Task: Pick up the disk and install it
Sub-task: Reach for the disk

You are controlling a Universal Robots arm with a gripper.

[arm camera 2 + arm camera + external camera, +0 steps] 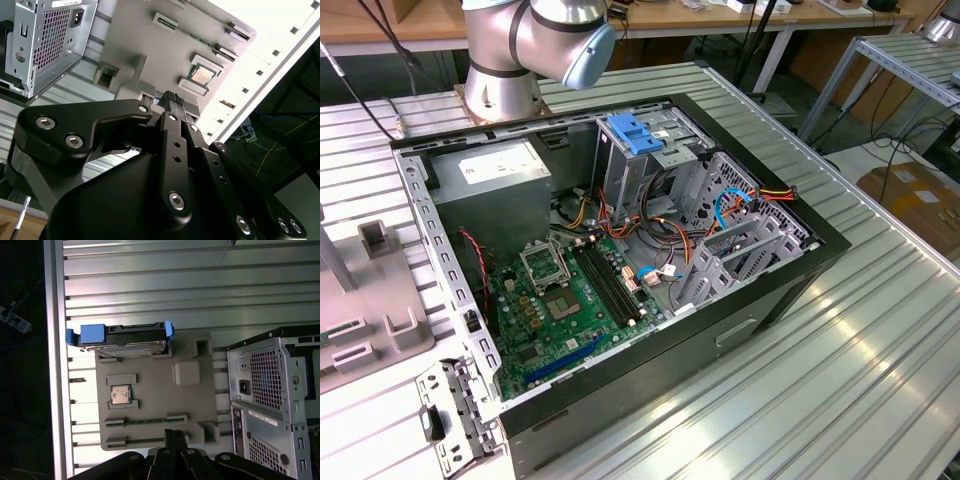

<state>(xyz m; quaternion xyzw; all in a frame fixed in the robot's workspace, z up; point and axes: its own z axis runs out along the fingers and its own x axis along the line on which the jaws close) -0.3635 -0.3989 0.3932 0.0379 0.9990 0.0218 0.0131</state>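
**Hovering with fingers closed: the black two-finger gripper point(174, 97) is well apart from the black rectangular hard-drive disk point(120, 337) in its bright blue plastic rails**

Both wrist views show the black fingers point(169, 102) pressed together tip to tip, with nothing between them. Below them lies a grey moulded plastic fixture tray point(190, 405), resting on the ribbed aluminium table point(175, 285). A small square silver processor chip point(120, 394) sits in one of the tray's recesses.

In the first wrist view, the disk stands on its long edge in a holder at the side of the tray opposite the gripper. Its blue tabs are at both ends, and nothing touches it.

Just beside the tray is the perforated grey rear of a metal computer case point(270, 405). The exterior view shows that case lying open on its side. Inside are a green motherboard point(560, 300), a grey metal power-supply box with a white label point(490, 175), and a pale-blue ribbed plastic clip point(635, 133) on top of the drive cage. The silver arm base point(510, 50) stands on the table behind the case.
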